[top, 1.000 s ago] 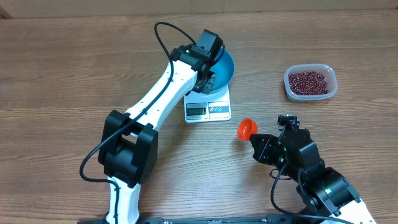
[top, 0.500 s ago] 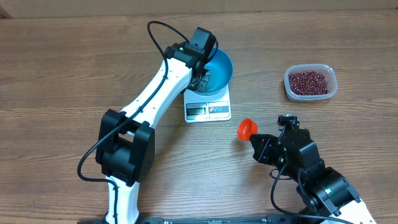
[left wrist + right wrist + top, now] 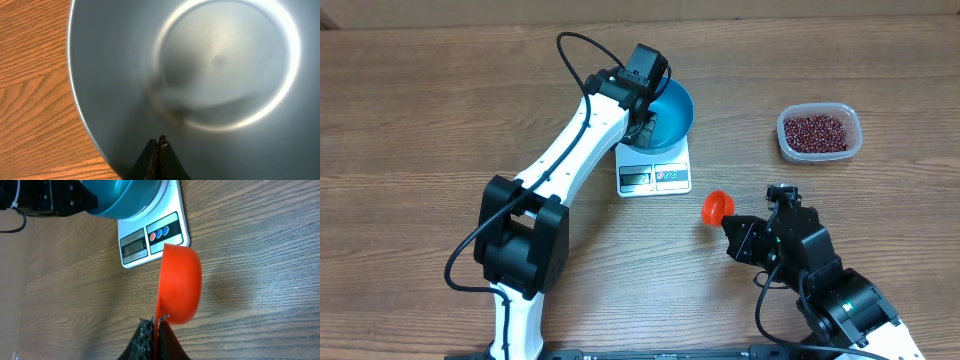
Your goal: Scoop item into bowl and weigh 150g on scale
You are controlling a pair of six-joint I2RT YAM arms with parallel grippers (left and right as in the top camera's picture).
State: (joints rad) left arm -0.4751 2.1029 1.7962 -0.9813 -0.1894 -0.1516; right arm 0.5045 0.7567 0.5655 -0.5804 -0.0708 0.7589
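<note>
Wood-grain worktop [image 3: 420,120] filled every view. I read clock directions on it from overhead, with 12 at the far edge. You were at the opening step, as I judged it: the vessel was placed and no scooping had begun.

Your left arm [image 3: 575,150] stretched from 7 o'clock up to the middle of the far half. The scale [image 3: 655,178] lay there with the bowl [image 3: 675,110] on its far end, covering the platform and overhanging toward 1 o'clock. The left pincer [image 3: 160,142] was pressed together, its tips over the bowl's inner wall just inside the rim at 9 o'clock. Whether they nipped the wall you could not tell from the wrist view. The bowl's inside showed bare, with not one bean in it.

Your right arm [image 3: 820,285] sat at 5 o'clock. The right pincer [image 3: 157,322] pinched the orange scoop [image 3: 717,207] by its edge. It held the scoop on its side, near the scale's corner at 4 o'clock of it and apart from it. The item, the beans [image 3: 817,132], lay in the clear tub [image 3: 858,135] at 2 o'clock, well apart from the scoop.

Next, you probably needed to swing the scoop toward 1 o'clock to the tub and turn its mouth down into the beans. The left pincer likely had to come clear of the bowl first, or its push could spoil the reading.

You had one worktop, two arms, one scale, one bowl, one tub and one scoop. The beans were too many to count.
</note>
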